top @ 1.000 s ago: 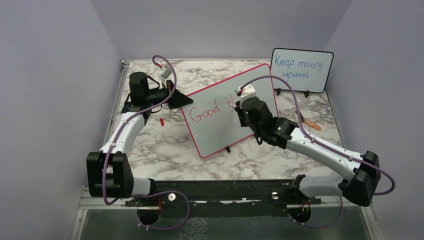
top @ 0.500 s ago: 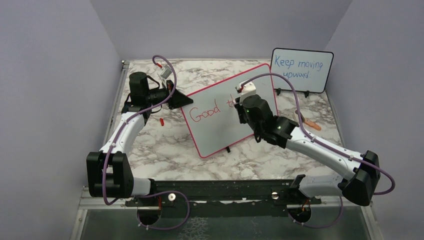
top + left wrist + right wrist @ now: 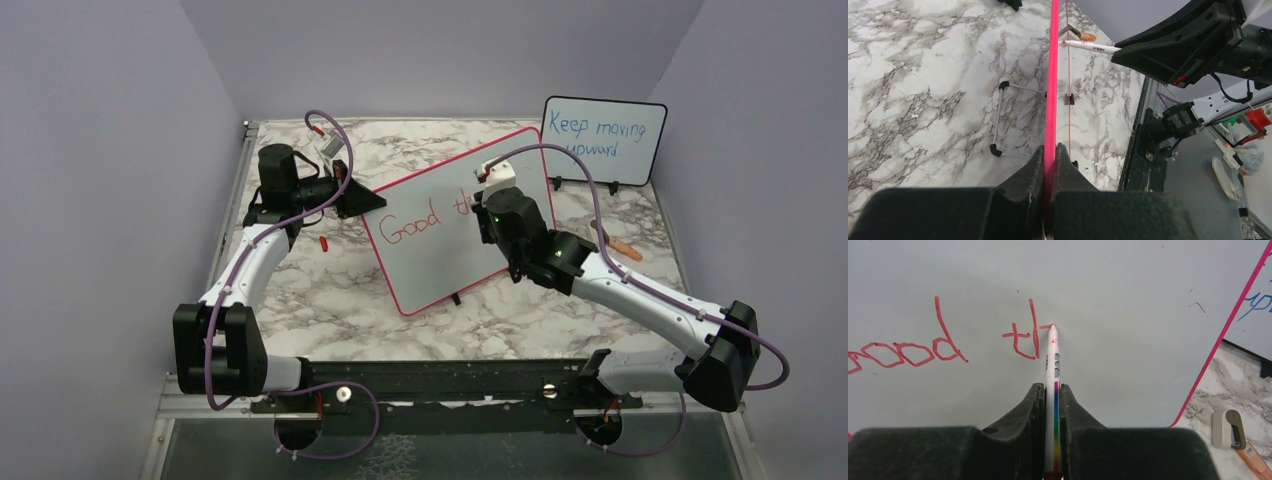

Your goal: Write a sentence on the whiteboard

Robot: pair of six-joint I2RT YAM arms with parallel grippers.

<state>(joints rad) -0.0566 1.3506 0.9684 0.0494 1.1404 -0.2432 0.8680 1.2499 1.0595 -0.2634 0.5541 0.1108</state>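
Observation:
The whiteboard (image 3: 440, 255), white with a thin red frame, stands tilted in the middle of the marble table. My left gripper (image 3: 365, 200) is shut on its left edge, and the red frame (image 3: 1052, 75) runs straight out from between the closed fingers (image 3: 1038, 165). The sentence (image 3: 410, 222) reads "Good th" in red, with the "th" (image 3: 1023, 337) freshest. My right gripper (image 3: 1051, 390) is shut on a white marker (image 3: 1053, 365) with a rainbow stripe. Its red tip touches the board just right of the "h". The marker (image 3: 1090, 46) also shows in the left wrist view.
A smaller black-framed board (image 3: 603, 140) with blue writing stands at the back right. An orange object (image 3: 622, 248) lies right of the whiteboard, and a small red piece (image 3: 324, 243) lies to its left. A white clip-like item (image 3: 1228, 427) sits by the board's right corner. A wire stand (image 3: 1008, 117) sits behind the whiteboard.
My right gripper has shifted slightly up and to the right along the board, and the red stroke after the "t" has grown. The left arm has not moved.

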